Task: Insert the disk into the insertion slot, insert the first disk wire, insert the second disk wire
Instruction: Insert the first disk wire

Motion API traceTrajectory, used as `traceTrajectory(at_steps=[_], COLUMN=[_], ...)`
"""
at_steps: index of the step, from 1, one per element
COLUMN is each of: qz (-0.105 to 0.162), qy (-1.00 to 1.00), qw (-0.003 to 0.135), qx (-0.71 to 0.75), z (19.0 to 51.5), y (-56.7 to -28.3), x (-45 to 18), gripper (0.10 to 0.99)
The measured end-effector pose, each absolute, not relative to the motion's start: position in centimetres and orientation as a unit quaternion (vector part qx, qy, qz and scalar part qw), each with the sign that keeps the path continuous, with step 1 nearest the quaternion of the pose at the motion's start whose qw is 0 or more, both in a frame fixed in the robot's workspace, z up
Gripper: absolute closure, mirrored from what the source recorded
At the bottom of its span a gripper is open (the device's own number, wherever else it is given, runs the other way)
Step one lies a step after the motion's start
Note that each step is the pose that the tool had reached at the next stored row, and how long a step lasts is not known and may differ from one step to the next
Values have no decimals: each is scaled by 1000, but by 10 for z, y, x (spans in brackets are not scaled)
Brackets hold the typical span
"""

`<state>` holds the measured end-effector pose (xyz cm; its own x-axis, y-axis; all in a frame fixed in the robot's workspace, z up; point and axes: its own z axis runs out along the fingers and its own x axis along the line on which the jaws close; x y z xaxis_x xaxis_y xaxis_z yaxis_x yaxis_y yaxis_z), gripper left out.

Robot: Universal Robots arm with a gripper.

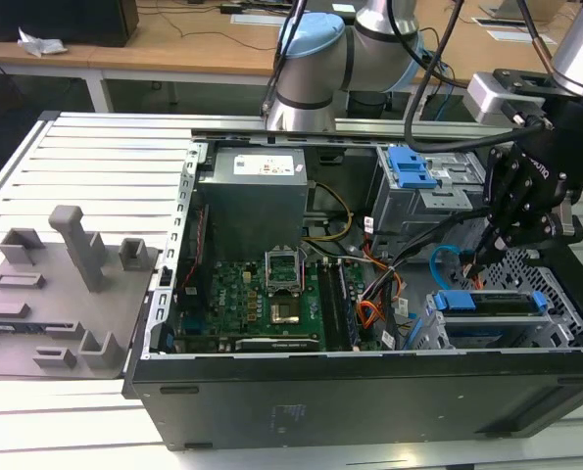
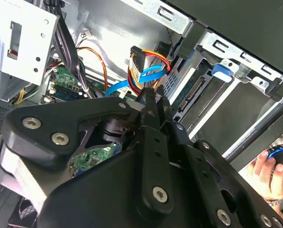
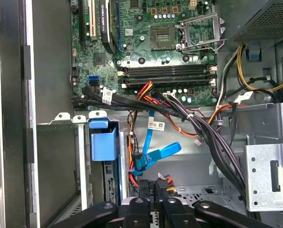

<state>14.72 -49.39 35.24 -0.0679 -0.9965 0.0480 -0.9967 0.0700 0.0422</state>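
Exterior view: disk (image 1: 492, 302) seated in insertion slot (image 1: 558, 294), blue carrier at slot mouth. Gripper (image 1: 487, 250) hangs just above slot. Second disk wire (image 1: 440, 262) loops beside slot.

Second wrist view: fingers (image 2: 150, 118) nearly together, wire likely pinched. Blue loop just beyond tips, near slot.

First wrist view: tips near wire's dark plug (image 3: 139, 165), beside slot. Judgement: wire stage. Grip plug square, line up with disk's connector, keep clear of black wire bundle (image 3: 212, 140).
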Motion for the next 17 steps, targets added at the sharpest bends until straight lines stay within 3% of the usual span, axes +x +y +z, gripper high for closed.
traceTrajectory(at_steps=[17], qz=[1], qy=[-731], qw=[32], qx=[682], z=[352], y=[-512], x=[147], gripper=[918])
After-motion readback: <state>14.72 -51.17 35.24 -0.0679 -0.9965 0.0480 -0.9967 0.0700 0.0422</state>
